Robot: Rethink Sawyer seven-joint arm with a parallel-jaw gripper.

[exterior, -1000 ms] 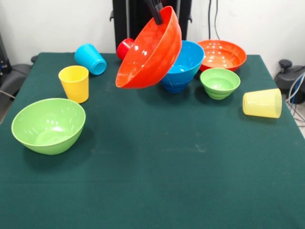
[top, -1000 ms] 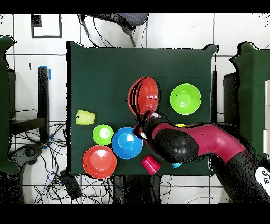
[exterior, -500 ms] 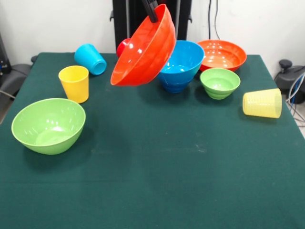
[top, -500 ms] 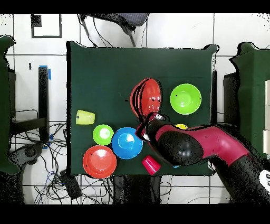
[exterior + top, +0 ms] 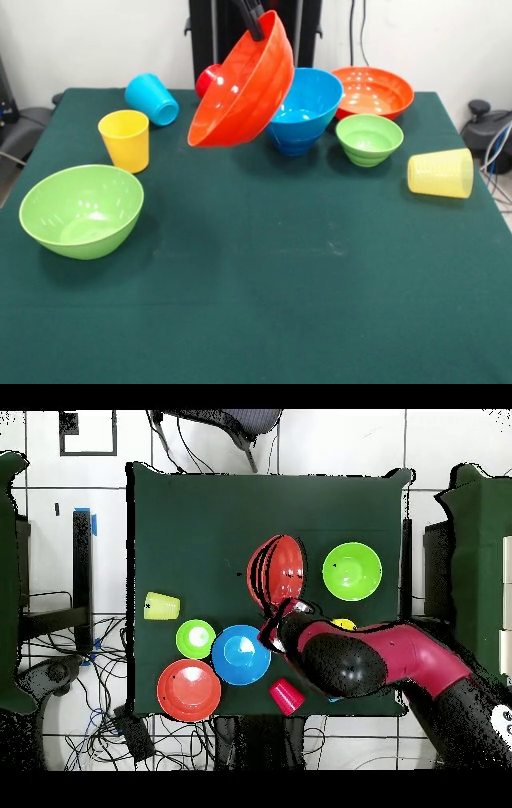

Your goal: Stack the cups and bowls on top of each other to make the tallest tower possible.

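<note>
Gripper (image 5: 254,26) clamped on the far rim of an orange bowl (image 5: 240,84), holding it aloft and steeply tilted, mouth facing near-left, with the big green bowl (image 5: 82,210) lying well off to the near left on the table (image 5: 280,280).

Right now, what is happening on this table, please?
The robot's pincer grips the rim of a wide orange-red plastic bowl and holds it tilted in the air, in front of the big blue plastic bowl. The other bowls and cups lie separately on the green table. No tower is built yet.
</note>
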